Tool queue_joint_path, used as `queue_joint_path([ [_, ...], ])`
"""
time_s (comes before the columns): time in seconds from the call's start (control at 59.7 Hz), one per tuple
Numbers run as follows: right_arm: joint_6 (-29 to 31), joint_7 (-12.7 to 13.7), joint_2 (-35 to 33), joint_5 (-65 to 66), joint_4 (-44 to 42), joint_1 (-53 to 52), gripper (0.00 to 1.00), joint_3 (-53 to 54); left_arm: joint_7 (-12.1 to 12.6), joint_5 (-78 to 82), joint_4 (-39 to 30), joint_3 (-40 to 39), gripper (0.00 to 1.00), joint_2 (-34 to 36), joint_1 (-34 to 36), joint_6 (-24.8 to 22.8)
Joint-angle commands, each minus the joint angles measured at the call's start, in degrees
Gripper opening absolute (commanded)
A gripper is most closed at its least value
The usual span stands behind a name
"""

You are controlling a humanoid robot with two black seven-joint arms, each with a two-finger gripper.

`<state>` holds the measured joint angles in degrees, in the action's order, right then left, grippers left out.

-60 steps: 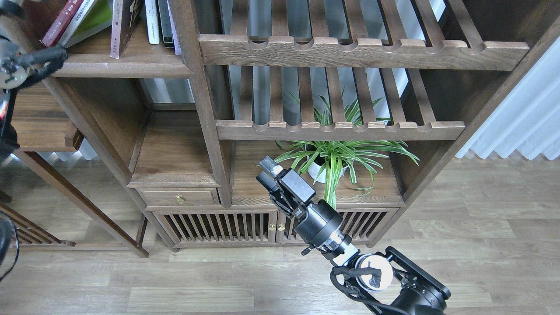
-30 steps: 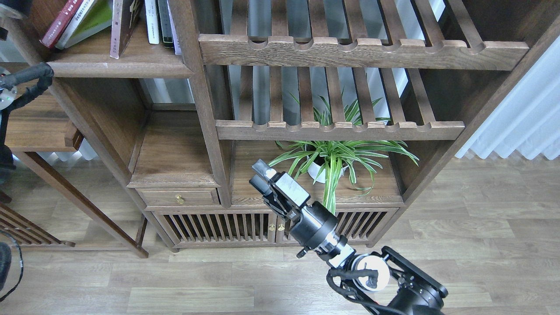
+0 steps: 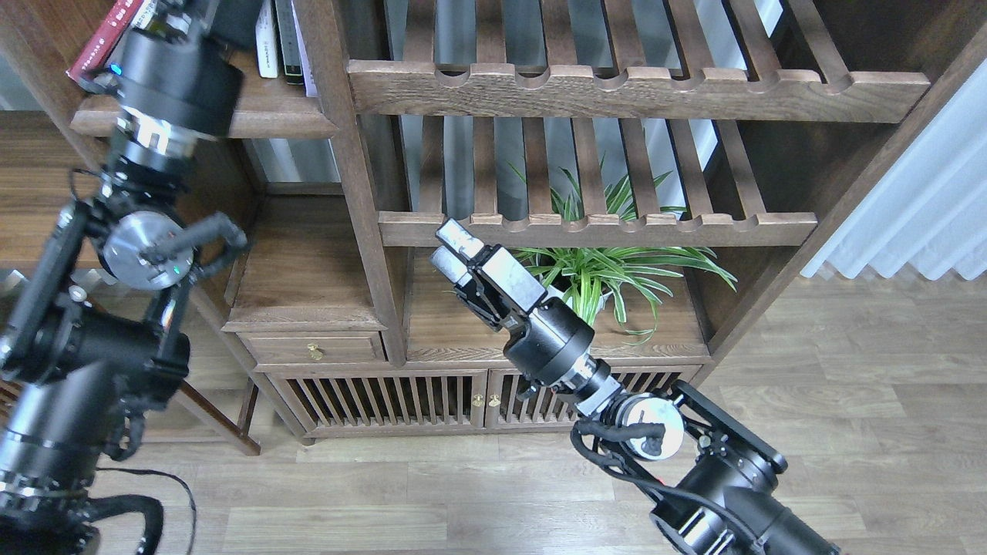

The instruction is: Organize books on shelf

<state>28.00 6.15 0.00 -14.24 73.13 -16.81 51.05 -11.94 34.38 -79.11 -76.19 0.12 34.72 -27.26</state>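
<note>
The shelf (image 3: 270, 119) is the dark-brown plank at the top left of the bookcase. A red book's spine (image 3: 99, 42) leans at its left end. My left arm rises in front of the shelf and covers the yellow-green and maroon books. My left gripper (image 3: 189, 11) reaches the top edge of the view among the books; it is dark and cut off, so its fingers cannot be told apart. My right gripper (image 3: 449, 250) hangs empty in front of the lower slatted rack, fingers wide open, far from the books.
Thin white and dark books (image 3: 276, 38) stand upright at the shelf's right end by the post (image 3: 347, 154). Two slatted racks (image 3: 601, 89) fill the middle bay. A potted spider plant (image 3: 609, 270) stands below them. A small drawer (image 3: 312, 351) and slatted doors sit low down.
My left arm has swung in from the left edge and across to the book shelf, now covering two books. My right gripper has risen up and left toward the lower rack.
</note>
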Motion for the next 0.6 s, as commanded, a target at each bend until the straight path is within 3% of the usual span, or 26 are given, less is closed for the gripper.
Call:
queue_joint_path([
  [0.0, 0.00, 0.00, 0.00, 0.00, -0.01, -0.07, 0.98, 0.01, 0.16, -0.28, 0.01, 2.09, 0.99, -0.12, -1.75, -0.74],
  [0.251, 0.00, 0.09, 0.00, 0.00, -0.01, -0.16, 0.98, 0.19, 0.25, -1.95, 0.01, 6.40, 0.99, -0.12, -9.05, -0.74],
  [0.586, 0.00, 0.00, 0.00, 0.00, -0.01, 0.02, 0.98, 1.77, 0.34, -2.48, -0.08, 6.49, 0.96, -0.12, -9.84, -0.74],
])
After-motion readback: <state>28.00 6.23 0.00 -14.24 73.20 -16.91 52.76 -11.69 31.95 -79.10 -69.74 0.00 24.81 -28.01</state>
